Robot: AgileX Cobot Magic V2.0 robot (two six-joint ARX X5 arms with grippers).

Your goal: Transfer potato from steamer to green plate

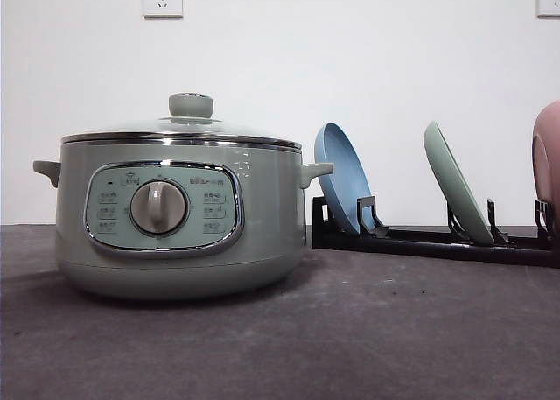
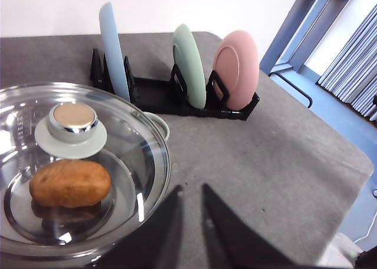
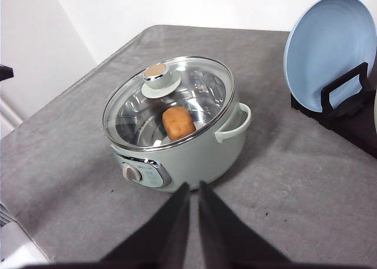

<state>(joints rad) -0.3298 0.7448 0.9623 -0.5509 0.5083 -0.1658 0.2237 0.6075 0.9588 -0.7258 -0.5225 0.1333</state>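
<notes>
The potato lies inside the steamer, under the closed glass lid with its knob. The green plate stands on edge in a black rack, between a blue plate and a pink dish. My left gripper hovers beside the steamer's rim, on the rack's side, shut and empty. Some way back from the steamer's control panel my right gripper hangs above the table, shut and empty.
The grey table has open surface between steamer and rack. The blue plate sits at the rack's end nearest the steamer. The table edge drops off beyond the pink dish. A white wall stands behind.
</notes>
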